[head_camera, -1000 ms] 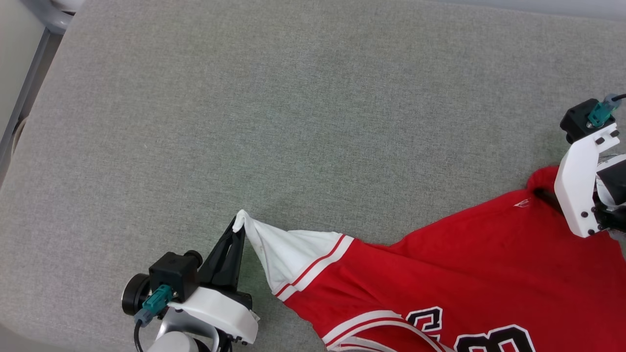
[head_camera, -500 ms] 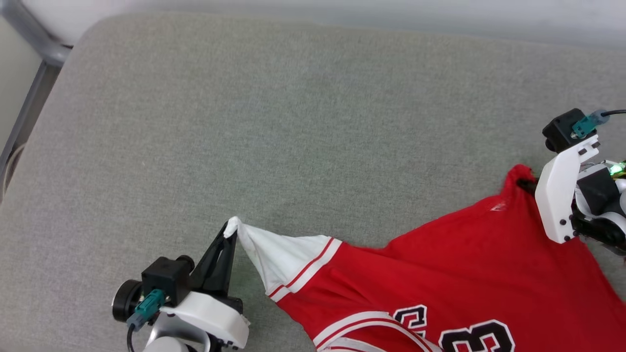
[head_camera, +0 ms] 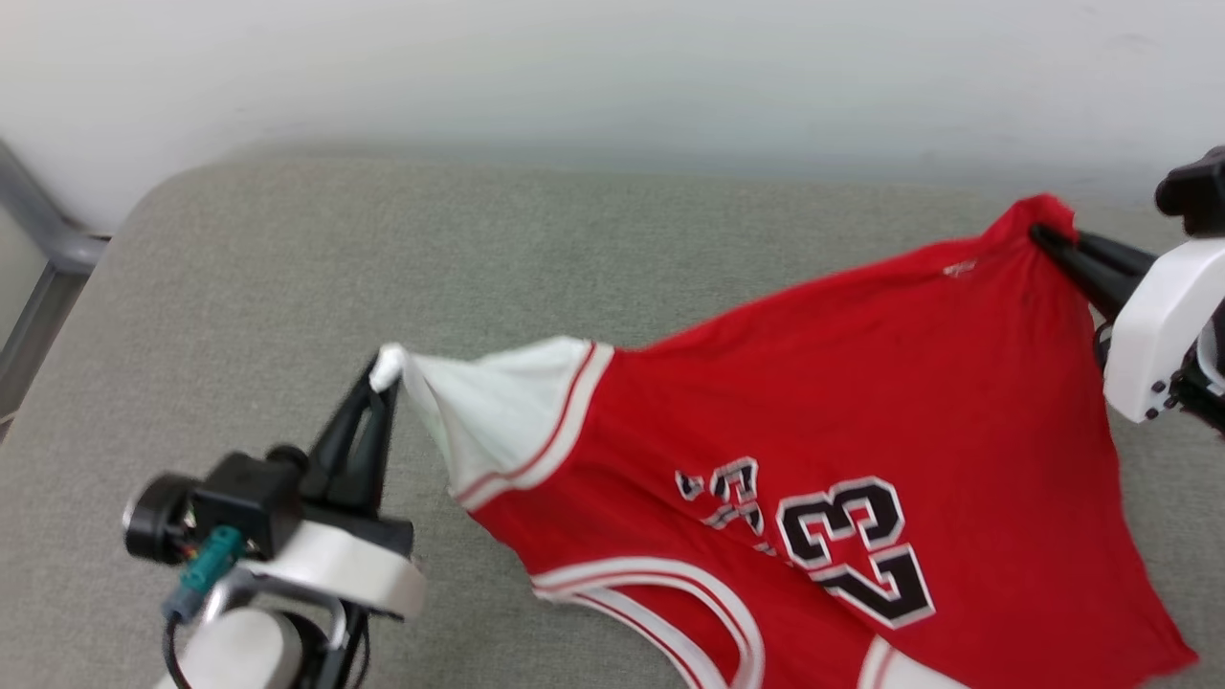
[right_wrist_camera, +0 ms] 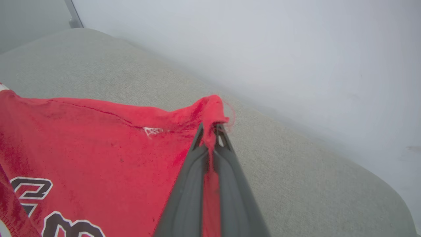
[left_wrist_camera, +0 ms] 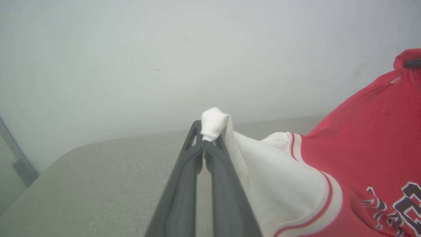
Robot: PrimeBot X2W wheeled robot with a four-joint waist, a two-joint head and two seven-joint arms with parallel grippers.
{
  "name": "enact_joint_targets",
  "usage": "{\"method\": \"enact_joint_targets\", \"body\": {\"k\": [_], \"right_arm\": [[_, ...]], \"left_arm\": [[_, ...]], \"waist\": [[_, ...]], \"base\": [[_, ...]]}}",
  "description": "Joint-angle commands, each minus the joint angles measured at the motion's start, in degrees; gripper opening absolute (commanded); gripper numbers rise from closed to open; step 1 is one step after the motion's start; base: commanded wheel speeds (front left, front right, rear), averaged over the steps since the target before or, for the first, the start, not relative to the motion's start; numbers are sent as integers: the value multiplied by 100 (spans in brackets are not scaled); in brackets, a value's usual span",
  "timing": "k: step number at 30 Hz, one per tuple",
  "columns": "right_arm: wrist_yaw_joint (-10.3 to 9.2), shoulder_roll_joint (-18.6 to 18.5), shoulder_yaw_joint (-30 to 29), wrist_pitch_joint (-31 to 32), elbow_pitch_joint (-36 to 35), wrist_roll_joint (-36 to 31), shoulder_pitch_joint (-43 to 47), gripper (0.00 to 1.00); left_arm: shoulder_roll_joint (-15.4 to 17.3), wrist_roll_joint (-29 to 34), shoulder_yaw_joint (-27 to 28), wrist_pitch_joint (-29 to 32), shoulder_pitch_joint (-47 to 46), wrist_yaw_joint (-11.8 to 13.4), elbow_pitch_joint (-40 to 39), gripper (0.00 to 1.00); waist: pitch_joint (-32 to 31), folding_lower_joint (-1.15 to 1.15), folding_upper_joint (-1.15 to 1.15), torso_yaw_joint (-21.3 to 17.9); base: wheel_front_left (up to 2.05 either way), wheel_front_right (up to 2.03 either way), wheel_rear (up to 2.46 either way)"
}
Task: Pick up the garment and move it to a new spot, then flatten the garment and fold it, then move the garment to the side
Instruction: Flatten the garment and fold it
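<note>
The garment (head_camera: 861, 411), a red jersey with a white striped-trim sleeve and black numerals, hangs stretched above the grey cushion. In the head view my left gripper (head_camera: 383, 368) at the lower left is shut on the tip of the white sleeve. At the right edge my right gripper (head_camera: 1043, 234) is shut on a red corner of the cloth. The left wrist view shows the dark fingers (left_wrist_camera: 184, 171) pinching the white sleeve of the garment (left_wrist_camera: 296, 177). In the right wrist view the fingers (right_wrist_camera: 187, 184) clamp a bunched red edge of the garment (right_wrist_camera: 98, 144).
A broad grey upholstered surface (head_camera: 287, 268) spreads under and left of the garment. A pale wall (head_camera: 612, 77) runs along its far edge. A grey metal frame (head_camera: 38, 258) stands at the left.
My right gripper has closed on the red corner. Both grippers have lifted the garment, so more of it and the numerals show. The head camera has tilted up, bringing the wall into view.
</note>
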Motion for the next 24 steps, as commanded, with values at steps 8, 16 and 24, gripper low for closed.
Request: {"method": "enact_joint_targets", "body": {"k": [8,16,24], "right_arm": [[-4,120,-993,-299,-733,-338,90,0],[-4,519,-2028,-21,-1440,-834,-100,0],[-4,875,-2572,370,-1840,-1276,-454,0]], "left_arm": [[437,218,303,393,-1376,-218,-528,0],[554,295,450,719,-2889,-546,-578,0],[416,312,419,866,-4024,-791,-306,0]], "waist": [[-177,0,0,-323],[-15,0,0,-476],[364,0,0,-537]], "base": [[0,0,0],[0,0,0],[0,0,0]]}}
